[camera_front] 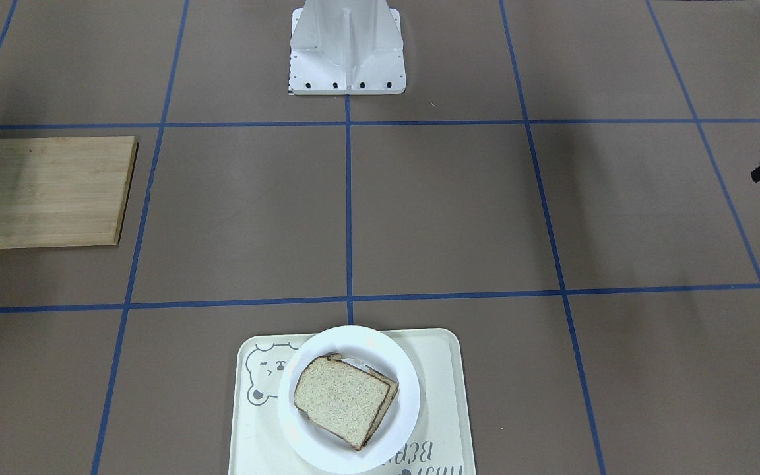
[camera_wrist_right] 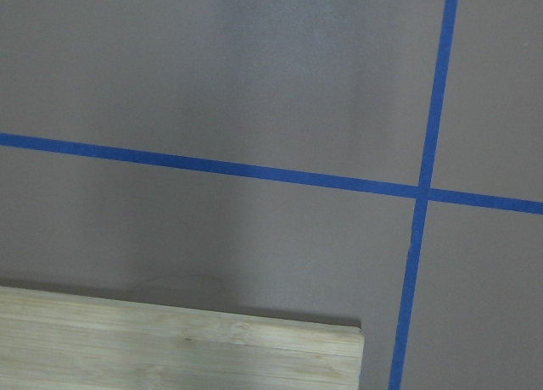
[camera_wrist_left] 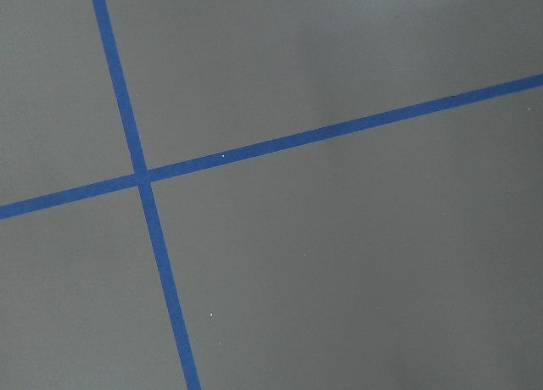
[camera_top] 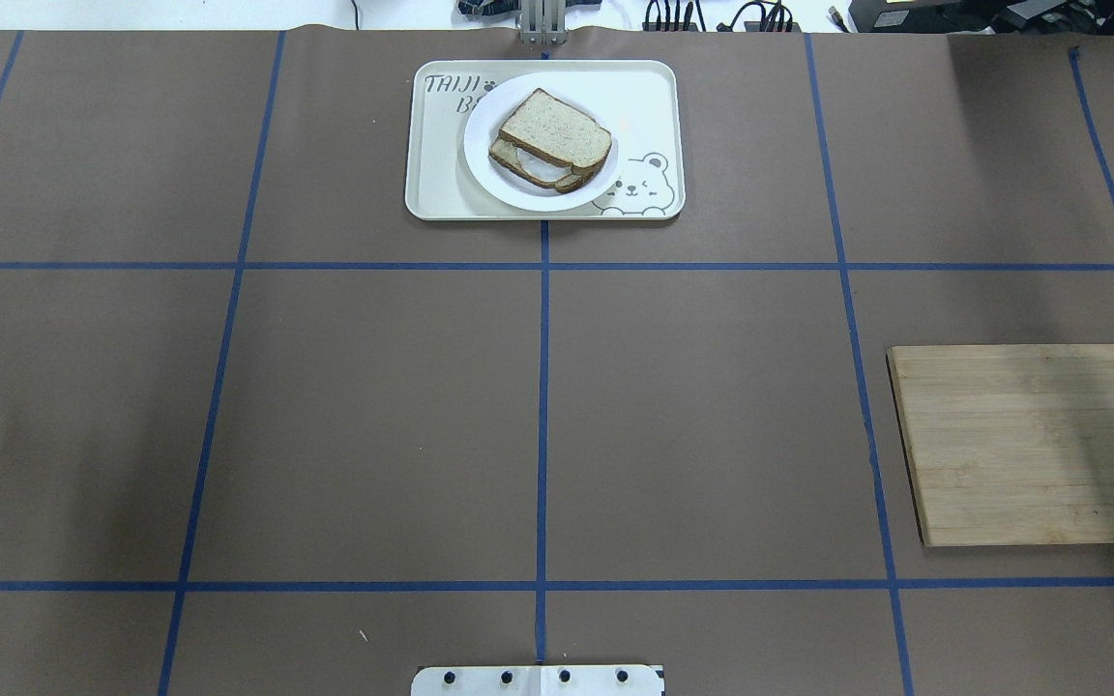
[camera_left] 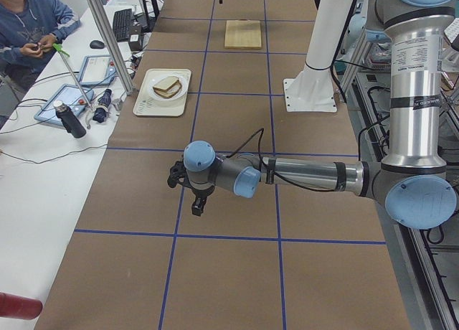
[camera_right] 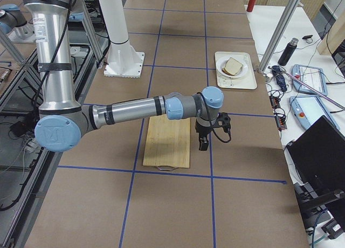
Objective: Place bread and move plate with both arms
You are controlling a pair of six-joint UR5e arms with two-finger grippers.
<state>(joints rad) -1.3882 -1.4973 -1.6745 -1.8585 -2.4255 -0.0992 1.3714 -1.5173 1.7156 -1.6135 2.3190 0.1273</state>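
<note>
Arms held wide, bread stacked on the plate in the tray.
The left arm point(camera_left: 308, 176) and right arm point(camera_right: 129, 110) hung over the table, well apart from the tray point(camera_front: 449, 369). Whether the left gripper point(camera_left: 199, 204) or right gripper point(camera_right: 203, 144) was spread or pinched could not be told. The plate point(camera_front: 406, 389) sat in the tray, with the bread point(camera_front: 340, 396) skewed atop another slice. An uneven two-arm lift would likely tilt the plate and slide the bread off.

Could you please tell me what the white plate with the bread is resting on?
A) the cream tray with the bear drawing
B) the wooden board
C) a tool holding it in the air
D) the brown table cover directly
A: the plate, carrying the bread, sits inside the cream tray, well apart from the wooden board.
</note>
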